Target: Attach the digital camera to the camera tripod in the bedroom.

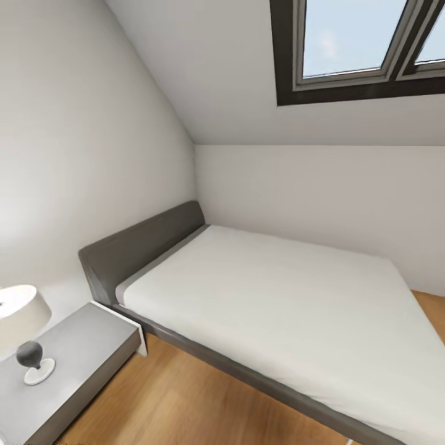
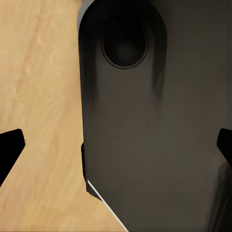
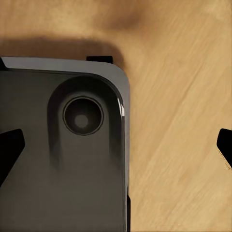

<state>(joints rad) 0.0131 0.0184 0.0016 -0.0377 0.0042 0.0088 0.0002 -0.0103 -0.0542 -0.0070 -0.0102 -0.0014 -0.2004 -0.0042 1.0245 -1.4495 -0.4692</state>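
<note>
Both hands hang apart and empty over the wood floor point(image 3: 183, 145) — likely stowed for travel; ahead, a bed point(image 1: 278, 303) and lamp point(image 1: 21, 327) on a nightstand point(image 1: 80, 346).

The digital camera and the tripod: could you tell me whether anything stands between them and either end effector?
That cannot be judged here: the head view offers a bed, a nightstand and a lamp, with no task item among them.

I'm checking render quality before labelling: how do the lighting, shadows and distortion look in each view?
Head view: soft even daylight from the skylight, wide-angle bend along the bed. Right wrist view: a blurry dark shadow on the wood floor above the robot's dark base. Left wrist view: dim, soft-edged.
</note>
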